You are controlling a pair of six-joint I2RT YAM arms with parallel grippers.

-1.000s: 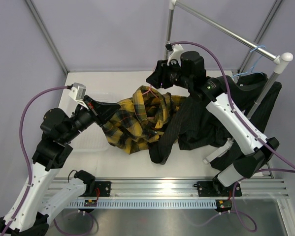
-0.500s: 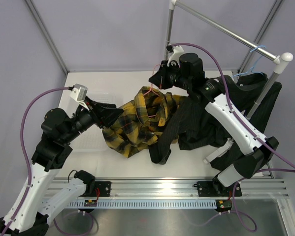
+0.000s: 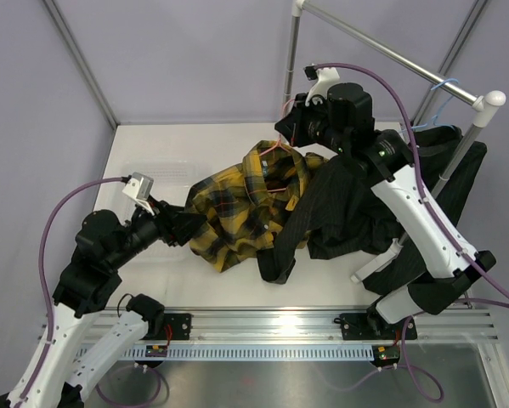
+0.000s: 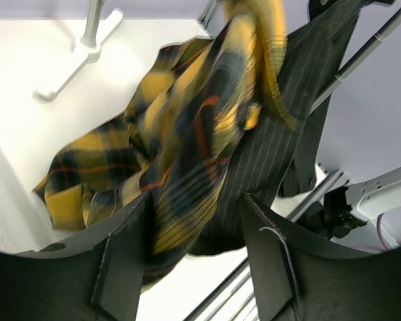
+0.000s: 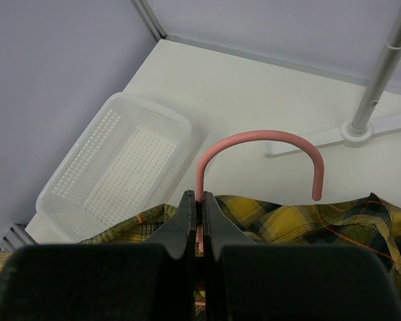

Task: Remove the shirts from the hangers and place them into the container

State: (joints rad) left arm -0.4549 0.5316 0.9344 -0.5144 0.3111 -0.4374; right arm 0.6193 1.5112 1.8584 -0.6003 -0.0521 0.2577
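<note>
1. The left gripper (image 4: 197, 200) has let go. A second ago it pinched the edge of the plaid shirt (image 3: 237, 204). Now its fingers (image 4: 123, 267) stand apart, with the cloth lying loose between them, and the arm has drawn back toward its own base.
2. The right gripper (image 5: 199, 200) has clenched on the neck of the pink hanger (image 5: 254, 137) and carried it a little higher.
3. I judge that the hanger is being pulled out of the collar; the shirt is not yet free.
4. The plaid shirt hangs above the white table (image 3: 195, 280), just beside the container (image 5: 120, 167), which holds nothing.
5. The black shirt (image 3: 347, 212) is draped on the right under the rail (image 3: 390, 51), where the blue hanger (image 3: 445, 85) hangs.
6. Pale grey-lilac walls close the cell.
</note>
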